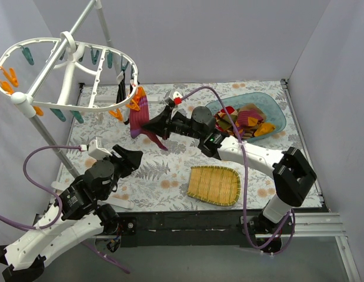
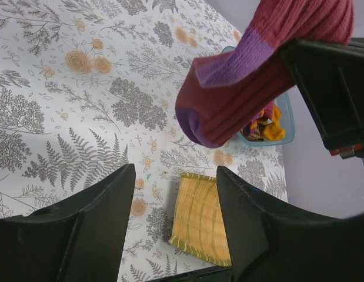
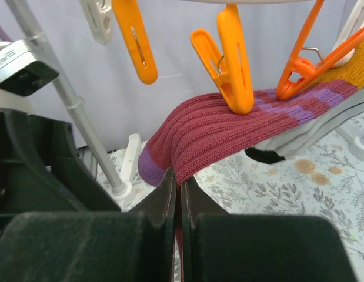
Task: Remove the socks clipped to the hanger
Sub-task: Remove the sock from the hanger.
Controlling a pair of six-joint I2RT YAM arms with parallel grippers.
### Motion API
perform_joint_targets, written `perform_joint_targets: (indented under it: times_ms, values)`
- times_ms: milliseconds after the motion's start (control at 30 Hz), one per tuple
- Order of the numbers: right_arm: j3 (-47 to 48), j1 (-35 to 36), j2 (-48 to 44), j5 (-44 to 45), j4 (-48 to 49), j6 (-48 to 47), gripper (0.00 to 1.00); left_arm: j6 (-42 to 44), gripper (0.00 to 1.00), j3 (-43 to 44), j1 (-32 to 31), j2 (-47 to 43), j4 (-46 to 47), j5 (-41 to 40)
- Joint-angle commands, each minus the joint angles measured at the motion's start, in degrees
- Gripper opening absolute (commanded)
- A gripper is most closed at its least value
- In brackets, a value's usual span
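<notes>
Maroon sock (image 3: 217, 132) hangs clipped to the hanger (image 1: 34, 42), far left. Right gripper (image 3: 177, 182) jaws pinched shut on its lower end. Left gripper (image 2: 174, 176) jaws part-open, empty.

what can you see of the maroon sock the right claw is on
The maroon sock is a soft-looking ribbed knit with a purple patch at one end, and a purple band and orange cuff at the other. It hangs from the hanger, gripped near the cuff by an orange clip, and is drawn out at a slant rather than dangling straight. The right claw is shut on a fold near its purple end.
</notes>
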Motion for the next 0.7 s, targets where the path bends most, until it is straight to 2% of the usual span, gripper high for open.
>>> perform_joint_targets:
  times_ms: [0,133,400,667]
  values:
    - [-1.05,2.55,-4.84,0.32,-5.09,-2.10,0.01,3.39,0.58,-1.20,-0.01,-1.17,4.41,1.12]
    - [-1.49,5.01,-6.69,0.84,-8.17,-2.98,0.01,4.28,0.61,-1.20,-0.01,-0.47,6.17,0.69]
    - [-0.88,6.33,-7.66,1.02,-10.54,1.23,0.01,5.86,0.63,-2.77,-0.01,1.64,11.00,2.62]
    - [2.90,7.65,-4.76,3.39,-12.39,4.75,0.01,6.39,0.72,-5.15,0.08,1.73,14.96,5.08]
